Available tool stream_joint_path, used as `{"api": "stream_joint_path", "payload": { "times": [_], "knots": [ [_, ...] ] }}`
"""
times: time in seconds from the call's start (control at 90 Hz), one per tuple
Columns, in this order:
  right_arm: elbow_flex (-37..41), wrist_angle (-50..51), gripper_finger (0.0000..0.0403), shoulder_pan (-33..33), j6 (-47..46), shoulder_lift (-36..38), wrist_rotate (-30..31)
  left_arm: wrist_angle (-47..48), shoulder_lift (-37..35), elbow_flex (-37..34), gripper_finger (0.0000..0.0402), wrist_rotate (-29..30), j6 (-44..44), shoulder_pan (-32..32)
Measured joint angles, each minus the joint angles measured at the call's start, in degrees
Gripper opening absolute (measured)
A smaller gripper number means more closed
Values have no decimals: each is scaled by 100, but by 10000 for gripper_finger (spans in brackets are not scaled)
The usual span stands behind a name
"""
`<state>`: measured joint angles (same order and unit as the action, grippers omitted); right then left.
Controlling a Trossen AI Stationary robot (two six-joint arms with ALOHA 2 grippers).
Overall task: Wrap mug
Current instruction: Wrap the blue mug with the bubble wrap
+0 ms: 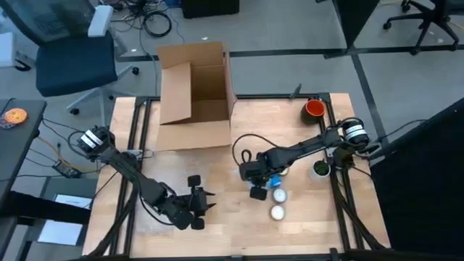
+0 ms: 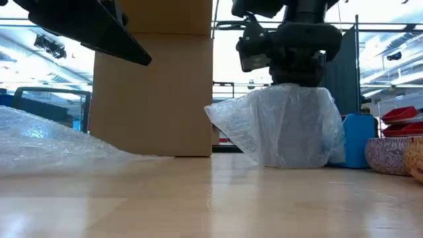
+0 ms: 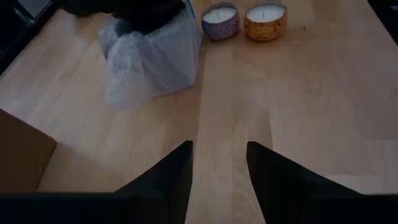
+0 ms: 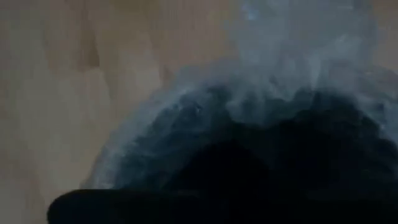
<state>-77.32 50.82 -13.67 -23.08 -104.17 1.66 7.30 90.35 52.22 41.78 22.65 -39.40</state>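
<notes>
From above, the right gripper (image 1: 258,176) reaches down in front of the cardboard box (image 1: 194,94), hiding the mug. Level with the table, it sits atop the bubble-wrapped mug (image 2: 285,125) (fingers buried, state unreadable). The left gripper (image 3: 219,163), fingers spread and empty, faces the wrapped bundle (image 3: 149,59) beside two candles (image 3: 219,19).

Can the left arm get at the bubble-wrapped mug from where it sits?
Probably yes: bare table lies between the left gripper and the wrapped mug, though the right gripper sits on top of it.
</notes>
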Motion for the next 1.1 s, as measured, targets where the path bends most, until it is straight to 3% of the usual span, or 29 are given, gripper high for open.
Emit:
{"api": "stream_joint_path", "payload": {
  "times": [0.222,0.567,0.778,1.1],
  "knots": [
    [-607,917,0,-69,98,224,439,-8,0,-1,136,0,2,0],
    [365,-265,0,41,18,99,-198,-11,0,0,136,-2,2,2],
    [420,-1034,0,28,18,48,-212,-4,0,0,136,-1,1,0],
    [420,-851,2,64,68,73,-172,-7,0,0,136,-1,3,1]
  ]
}}
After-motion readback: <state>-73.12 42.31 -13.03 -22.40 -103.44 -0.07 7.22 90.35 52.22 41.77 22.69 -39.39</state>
